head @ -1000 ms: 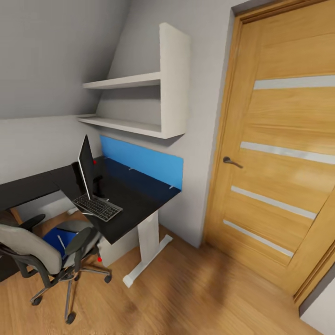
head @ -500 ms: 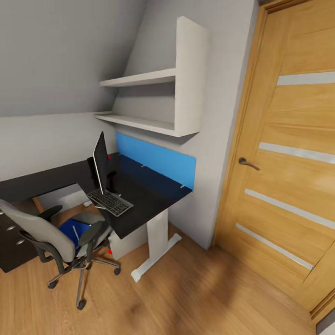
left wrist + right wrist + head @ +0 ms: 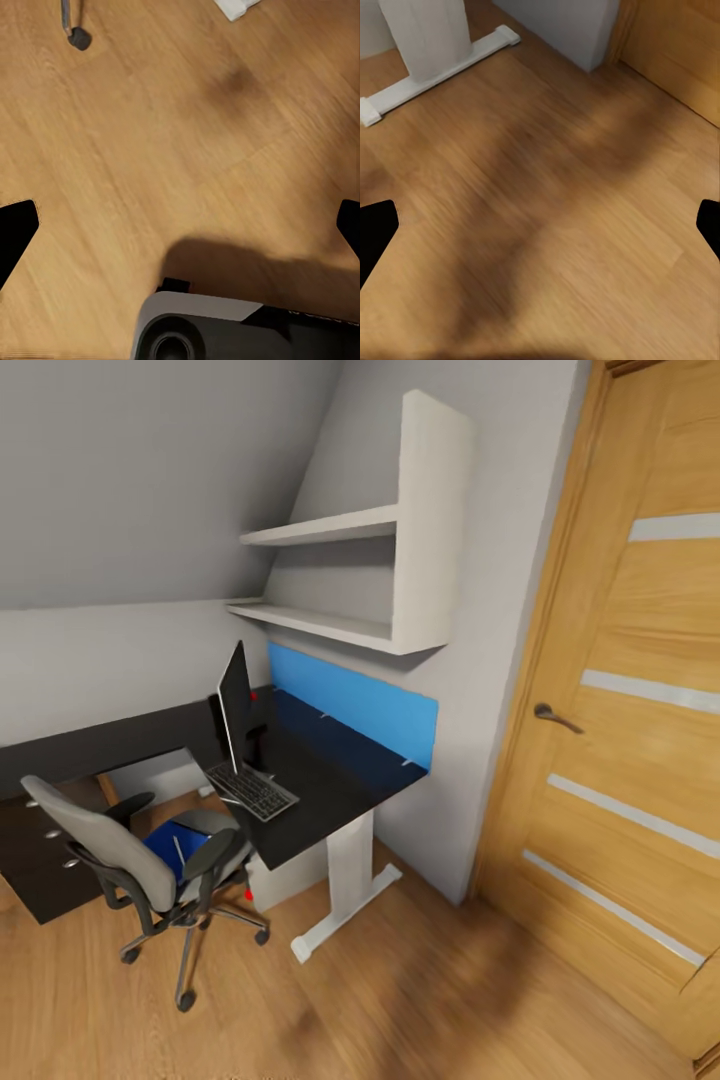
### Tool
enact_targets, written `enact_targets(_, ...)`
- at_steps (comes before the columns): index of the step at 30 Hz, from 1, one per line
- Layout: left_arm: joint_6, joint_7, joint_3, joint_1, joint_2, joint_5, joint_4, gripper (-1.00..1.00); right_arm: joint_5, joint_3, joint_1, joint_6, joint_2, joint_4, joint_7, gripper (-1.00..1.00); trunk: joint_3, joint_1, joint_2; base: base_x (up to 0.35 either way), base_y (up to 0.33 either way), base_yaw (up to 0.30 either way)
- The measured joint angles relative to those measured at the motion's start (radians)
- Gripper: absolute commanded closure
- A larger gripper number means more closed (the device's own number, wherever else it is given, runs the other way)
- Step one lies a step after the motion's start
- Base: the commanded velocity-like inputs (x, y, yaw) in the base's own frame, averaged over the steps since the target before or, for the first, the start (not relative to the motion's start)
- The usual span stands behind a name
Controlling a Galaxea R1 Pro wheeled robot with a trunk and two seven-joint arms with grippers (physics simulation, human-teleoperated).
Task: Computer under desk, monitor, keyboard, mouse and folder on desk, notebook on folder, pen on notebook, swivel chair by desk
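Note:
The black-topped desk (image 3: 322, 792) stands in the corner. On it the monitor (image 3: 235, 705) is seen edge-on, with the keyboard (image 3: 252, 790) in front of it. The grey swivel chair (image 3: 130, 855) stands at the desk with the blue folder (image 3: 165, 850) on its seat. A thin pale stick (image 3: 178, 851) that looks like the pen lies on the folder. The light grey computer (image 3: 288, 878) sits under the desk. The mouse and notebook are hidden. My left gripper (image 3: 180, 225) and right gripper (image 3: 540, 225) hang open over the wood floor, holding nothing.
A wooden door (image 3: 640, 740) fills the right side. White wall shelves (image 3: 340, 580) and a blue panel (image 3: 350, 705) sit above the desk. Black drawers (image 3: 40, 850) stand at the left. The desk's white foot (image 3: 442, 75) and a chair castor (image 3: 77, 37) are close by.
The head view has turned left, so desk, chair and door sit further right in the picture and the drawers have come into view. The things themselves have not moved.

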Motion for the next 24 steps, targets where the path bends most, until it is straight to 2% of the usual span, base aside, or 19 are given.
enact_targets(24, -0.001, 0.0, 0.0, 0.0, 0.0, 0.0, 0.0, -1.0, 0.004, 0.001, 0.0, -0.001, 0.0, 0.0, 0.0, -1.0, 0.0, 0.0, 0.0, 0.0, 0.0, 0.275)
